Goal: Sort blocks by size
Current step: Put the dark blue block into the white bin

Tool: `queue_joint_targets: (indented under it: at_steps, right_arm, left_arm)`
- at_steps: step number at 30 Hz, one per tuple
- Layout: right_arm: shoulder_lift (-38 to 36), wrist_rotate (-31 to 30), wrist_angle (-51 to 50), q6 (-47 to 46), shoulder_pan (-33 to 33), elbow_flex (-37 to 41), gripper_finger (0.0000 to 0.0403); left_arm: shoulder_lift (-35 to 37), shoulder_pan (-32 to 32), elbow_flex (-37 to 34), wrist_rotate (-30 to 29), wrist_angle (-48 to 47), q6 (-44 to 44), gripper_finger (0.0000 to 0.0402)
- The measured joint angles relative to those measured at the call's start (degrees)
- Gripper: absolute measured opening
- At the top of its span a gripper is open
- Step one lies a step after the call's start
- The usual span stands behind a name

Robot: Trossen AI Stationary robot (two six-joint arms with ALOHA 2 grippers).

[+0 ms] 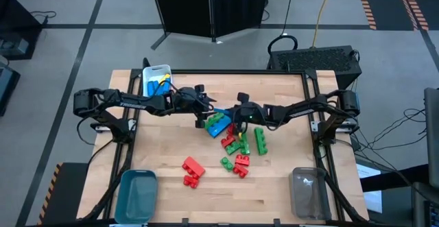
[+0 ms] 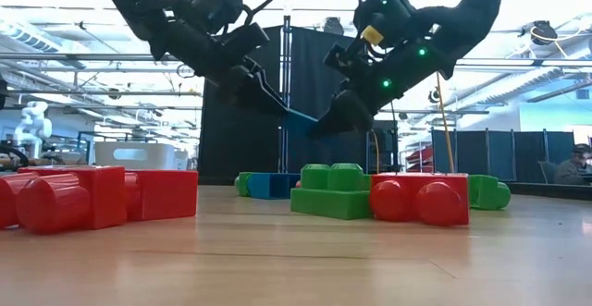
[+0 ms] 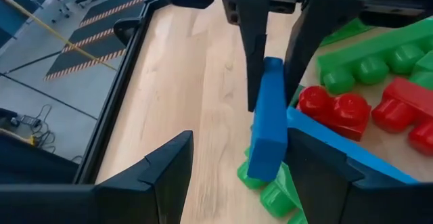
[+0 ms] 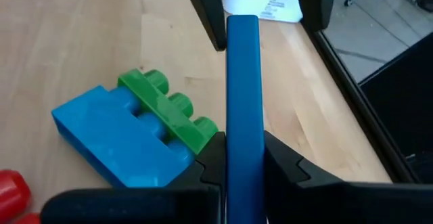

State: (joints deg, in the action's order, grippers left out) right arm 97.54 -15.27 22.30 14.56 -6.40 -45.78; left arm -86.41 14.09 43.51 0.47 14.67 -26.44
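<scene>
Your thin blue bar [image 4: 243,109] is up in the air above the middle of the table [image 1: 171,145], between the two arms. The right gripper [image 4: 243,160] has it pinched: its fingers are closed tight on one end of the bar, which juts straight out from them. The left gripper [image 3: 240,163] faces it from the other side with its fingers partly open. In the left wrist view the bar sits in the gap between those fingers; you cannot tell whether either one touches it. In the low view both grippers meet at the bar well above the tabletop.

Directly under the bar you have a blue brick [image 4: 122,139] with a green brick [image 4: 169,109] lying against it on the wood. Just beyond, toward the right arm, lies the main cluster: red bricks [image 1: 240,164] and green bricks [image 1: 260,141] scattered close together. A separate pair of red bricks [image 1: 193,171] sits apart, nearer the front edge.

At the table's far left corner stands a white bin [image 1: 156,76] with blue and yellow pieces inside. A teal bin [image 1: 137,194] sits at the front left corner and a clear bin [image 1: 309,193] at the front right.
</scene>
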Motion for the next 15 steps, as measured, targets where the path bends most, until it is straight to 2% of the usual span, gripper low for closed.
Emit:
queue_joint_targets:
  at_steps: [7, 15]
  right_arm:
    - [0.0, 0.1, 1.5, 1.4, 0.3, 0.0, 0.0040]
    - [0.0, 0.1, 2.8, 3.2, 1.0, 0.0, 0.0040]
  left_arm:
    - [0.0, -0.3, 0.0, 5.3, 0.1, -1.5, 0.0222]
    - [0.0, -0.7, 0.0, 5.6, 0.3, -2.8, 0.0222]
